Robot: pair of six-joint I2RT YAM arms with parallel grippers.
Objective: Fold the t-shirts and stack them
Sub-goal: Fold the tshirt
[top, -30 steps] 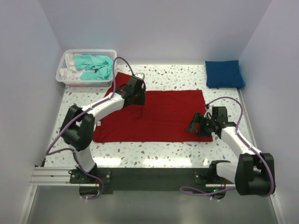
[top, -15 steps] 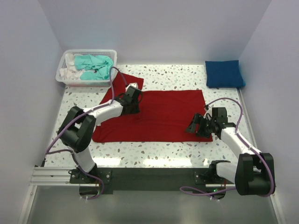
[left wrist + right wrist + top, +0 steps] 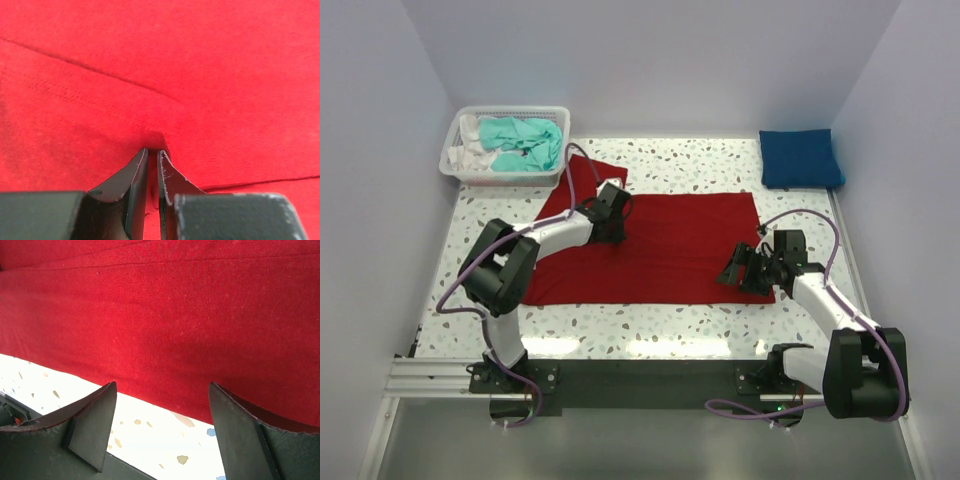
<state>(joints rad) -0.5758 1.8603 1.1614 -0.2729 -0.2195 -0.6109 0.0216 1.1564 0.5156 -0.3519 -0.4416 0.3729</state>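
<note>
Red shirt (image 3: pixel 680 250) flat, left gripper (image 3: pixel 152 152) pinching it, right gripper (image 3: pixel 162 387) agape; beyond it blue shirt (image 3: pixel 801 158) folded, teal shirt (image 3: pixel 525 140) crumpled

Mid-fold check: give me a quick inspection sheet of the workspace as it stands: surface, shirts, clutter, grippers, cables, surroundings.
Surface: speckled table, no spills seen.
Job's things: red t-shirt spread mid-table; blue t-shirt folded at the far right corner; teal t-shirt crumpled in the basket.
Clutter: white mesh basket at far left, also holding a white cloth.
Grippers: left gripper shut on a pinch of the red t-shirt; right gripper open over the shirt's near edge.
Cables: purple cables loop off both arms; no snag seen.
Surroundings: plain pale walls; nothing else seen.
</note>
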